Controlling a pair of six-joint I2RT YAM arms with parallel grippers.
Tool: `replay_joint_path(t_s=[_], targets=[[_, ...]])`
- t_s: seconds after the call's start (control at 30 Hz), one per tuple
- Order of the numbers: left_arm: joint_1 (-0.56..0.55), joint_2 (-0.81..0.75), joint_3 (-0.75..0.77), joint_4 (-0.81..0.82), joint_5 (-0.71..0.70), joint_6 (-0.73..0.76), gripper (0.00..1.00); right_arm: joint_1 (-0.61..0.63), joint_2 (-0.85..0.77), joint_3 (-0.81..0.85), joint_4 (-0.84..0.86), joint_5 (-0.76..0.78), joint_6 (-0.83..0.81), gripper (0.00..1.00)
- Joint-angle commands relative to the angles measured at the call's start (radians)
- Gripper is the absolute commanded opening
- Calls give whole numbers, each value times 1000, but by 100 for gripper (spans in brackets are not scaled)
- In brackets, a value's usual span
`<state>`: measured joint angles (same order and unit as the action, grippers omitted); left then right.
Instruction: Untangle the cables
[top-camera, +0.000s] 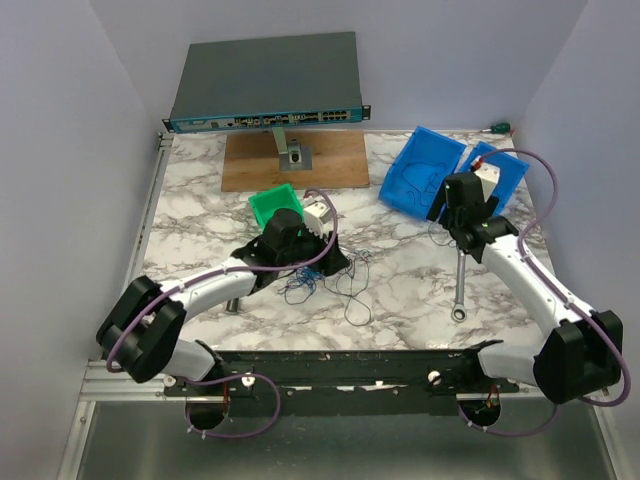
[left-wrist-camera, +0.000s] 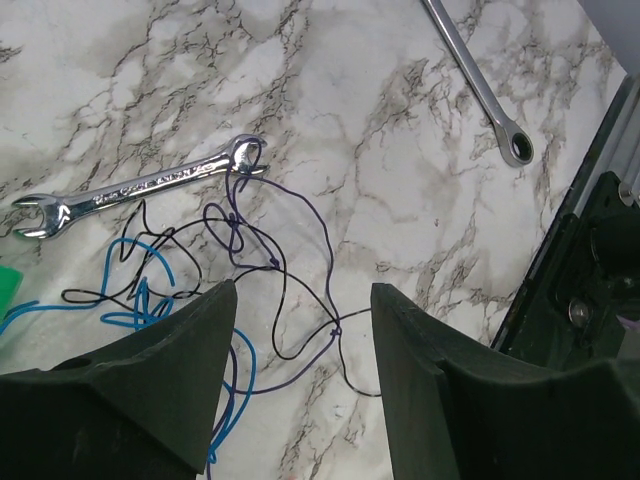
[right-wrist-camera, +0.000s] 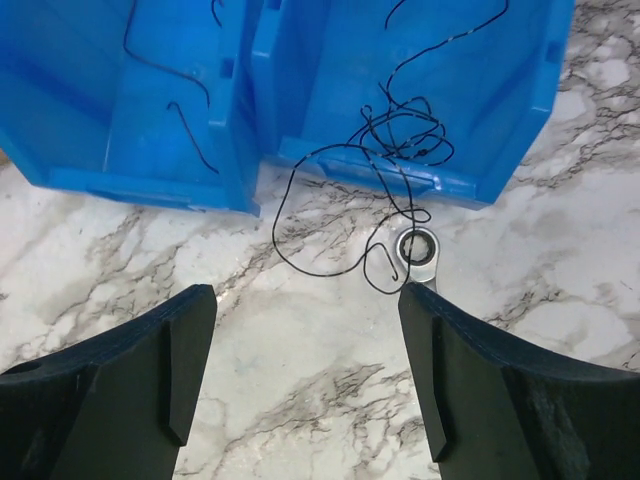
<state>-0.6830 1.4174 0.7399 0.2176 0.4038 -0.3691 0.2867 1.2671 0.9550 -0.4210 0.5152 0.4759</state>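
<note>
Right now both pincers stand apart and hold nothing, so every risk lies in what you close on. Your left gripper (left-wrist-camera: 303, 300) hovers over the main knot of cables (left-wrist-camera: 236, 232), where blue, purple and black strands cross one another on the marble table (left-wrist-camera: 400, 150). The strands are very thin and lie flat, so the jaws could shut on several at once, or on none, and a lift would then tighten the knot instead of loosening it. Note too that a purple strand runs to an open end of the short wrench (left-wrist-camera: 140, 187) and seems to loop through it. Pull that strand and you may drag the wrench along and snag the rest. On the other side, your right gripper (right-wrist-camera: 305, 300) hangs above a black cluster (right-wrist-camera: 405, 130) that spills over the lip of a blue bin (right-wrist-camera: 500, 90). One tail of it appears to hook against the ring of the long wrench (right-wrist-camera: 416, 250). A tug there could shift the bin or the wrench, or overstrain so fine a wire.
</note>
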Motion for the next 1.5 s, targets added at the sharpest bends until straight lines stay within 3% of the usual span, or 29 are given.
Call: replay_joint_path(t_s=[0.0, 0.3, 0.43, 0.5, 0.67, 0.7, 1.0, 1.37, 1.4, 1.47], targets=[[-6, -116, -85, 103, -80, -12, 60, -2, -2, -46, -24, 60, 51, 82], [-4, -196, -167, 211, -88, -25, 70, -38, 94, -173, 107, 116, 97, 82], [-5, -199, -168, 216, -83, -24, 70, -38, 167, -163, 151, 95, 89, 75], [-6, -201, -168, 214, -81, -23, 70, -39, 190, -148, 158, 81, 92, 63], [-4, -211, -173, 211, -85, -16, 70, -39, 182, -125, 164, 92, 82, 1], [-4, -214, -174, 212, -87, -15, 70, -39, 174, -121, 157, 95, 83, 1], [-5, -207, -170, 212, -89, -11, 70, -41, 57, -33, 118, 133, 41, 1], [-5, -201, -163, 197, -85, -8, 70, -173, 140, 189, 88, 84, -2, 1], [-5, -200, -161, 197, -83, -8, 70, -176, 150, 200, 72, 78, -5, 13], [-5, -201, -160, 194, -83, -7, 70, -176, 161, 196, 40, 53, -11, 62]])
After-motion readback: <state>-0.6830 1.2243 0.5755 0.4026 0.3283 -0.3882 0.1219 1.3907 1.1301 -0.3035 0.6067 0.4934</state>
